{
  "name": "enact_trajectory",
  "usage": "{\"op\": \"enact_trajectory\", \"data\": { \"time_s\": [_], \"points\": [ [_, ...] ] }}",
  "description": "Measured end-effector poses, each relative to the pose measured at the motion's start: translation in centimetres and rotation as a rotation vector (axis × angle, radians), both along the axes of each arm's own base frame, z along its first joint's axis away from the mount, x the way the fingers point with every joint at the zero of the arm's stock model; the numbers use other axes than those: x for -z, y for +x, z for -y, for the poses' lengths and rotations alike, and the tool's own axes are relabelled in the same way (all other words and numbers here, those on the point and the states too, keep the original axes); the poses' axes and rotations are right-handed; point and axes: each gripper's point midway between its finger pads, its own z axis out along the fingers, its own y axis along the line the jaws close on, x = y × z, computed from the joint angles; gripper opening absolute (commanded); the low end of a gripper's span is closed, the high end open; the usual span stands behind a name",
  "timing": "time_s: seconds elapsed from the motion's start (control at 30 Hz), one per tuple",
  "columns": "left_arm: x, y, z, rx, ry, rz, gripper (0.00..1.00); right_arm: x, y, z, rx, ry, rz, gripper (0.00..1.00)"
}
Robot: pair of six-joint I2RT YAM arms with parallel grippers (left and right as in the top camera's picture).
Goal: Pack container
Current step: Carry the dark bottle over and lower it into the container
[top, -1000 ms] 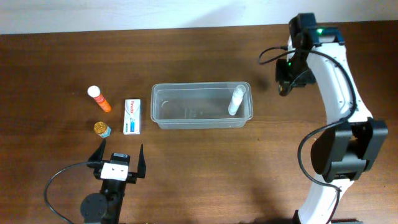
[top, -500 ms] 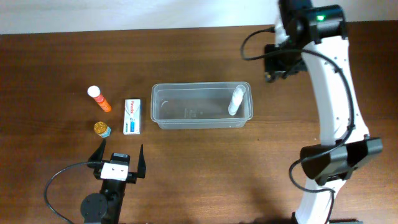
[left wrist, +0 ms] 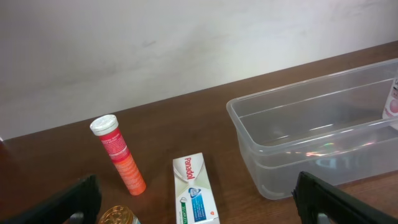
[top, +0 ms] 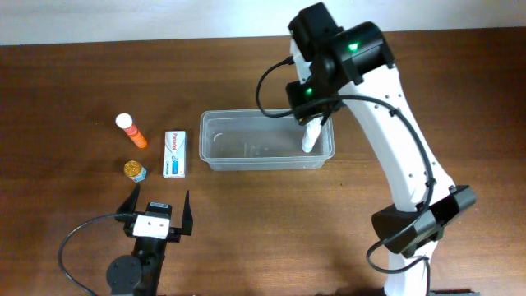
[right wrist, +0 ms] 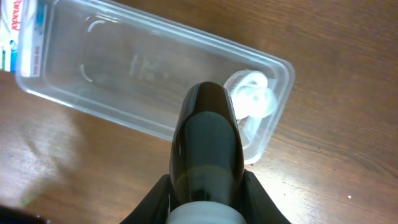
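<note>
The clear plastic container (top: 246,116) sits mid-table and shows in the left wrist view (left wrist: 292,124) and the right wrist view (right wrist: 68,84). A white bottle (top: 310,136) stands inside its right end, seen from above in the right wrist view (right wrist: 252,101). My right gripper (top: 311,92) hovers over that right end. It is empty and nearly closed, and its jaws (right wrist: 208,198) are starting to open. My left gripper (top: 158,207) is open and empty near the front edge, its fingers at the bottom corners of the left wrist view (left wrist: 199,200).
Left of the container lie a white Panadol box (top: 174,154) (left wrist: 196,196), an orange tube with a white cap (top: 131,130) (left wrist: 121,155) and a small gold-capped jar (top: 135,170) (left wrist: 121,216). A pale wall runs behind the table.
My right arm has swung left from the back right corner to above the container's right end. The left arm and the loose items have not moved.
</note>
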Motion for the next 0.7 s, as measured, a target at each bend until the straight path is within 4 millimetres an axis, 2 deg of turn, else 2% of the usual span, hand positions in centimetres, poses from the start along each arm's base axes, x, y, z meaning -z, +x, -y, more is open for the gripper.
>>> {"op": "enact_trajectory", "data": {
  "time_s": [0.13,0.43,0.7],
  "points": [
    [0.0,0.0,0.0,0.000,0.000,0.000,0.99,0.7,-0.4,-0.8,-0.011,-0.004,-0.014,0.24],
    [0.0,0.0,0.0,0.000,0.000,0.000,0.99,6.3,-1.8,-0.8,-0.010,-0.069,-0.146,0.24],
    [0.0,0.0,0.0,0.000,0.000,0.000,1.00,10.3,-1.7,-0.8,0.028,-0.082,-0.183,0.24]
  ]
}}
